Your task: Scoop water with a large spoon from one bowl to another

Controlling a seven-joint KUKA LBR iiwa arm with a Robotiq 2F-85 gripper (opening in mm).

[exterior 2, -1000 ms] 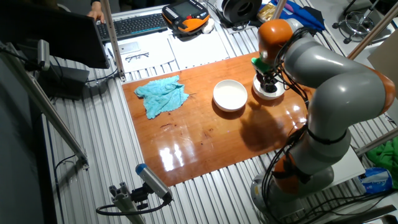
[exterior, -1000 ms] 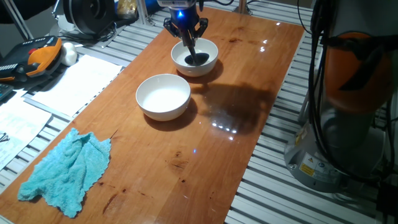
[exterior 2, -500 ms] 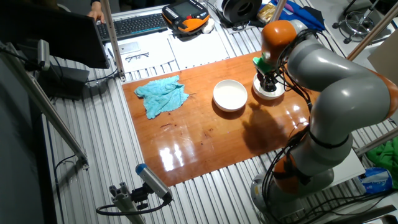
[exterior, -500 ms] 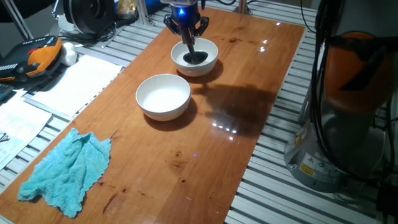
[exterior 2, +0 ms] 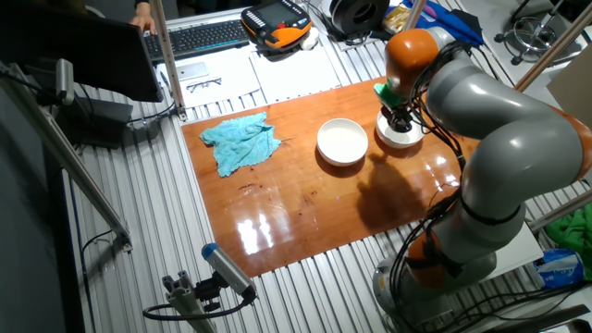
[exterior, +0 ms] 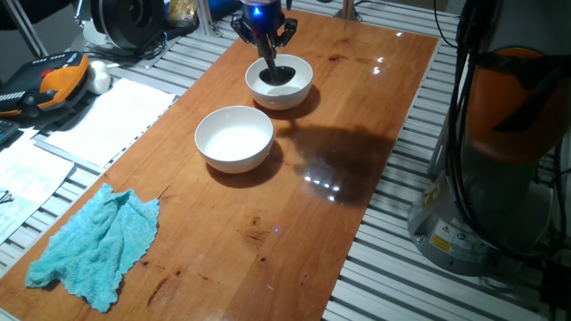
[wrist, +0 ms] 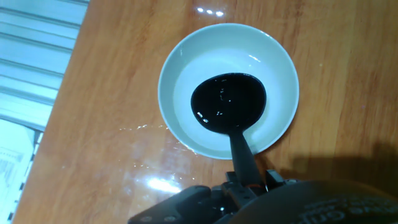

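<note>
1. Two white bowls were seen on the wooden tabletop: a far bowl under the arm and a near bowl set apart from it toward the cloth.
2. The large spoon was held above the far bowl, its black head over the middle of the bowl and its handle rising toward the gripper.
3. The handle was pinched between the fingers, as shown in the hand view and one fixed view.
4. Water was made out in the far bowl as a faint clear pool with glints; shiny highlights were also seen inside the spoon's head.
5. Whether the spoon's head touched the liquid below could not be told.
6. The near bowl's inside appeared plain white, and its contents could not be judged.
7. A crumpled turquoise cloth was seen at the near left end of the tabletop, well apart from both bowls.
8. Wet streaks were seen on the wood just left of the far bowl.
</note>
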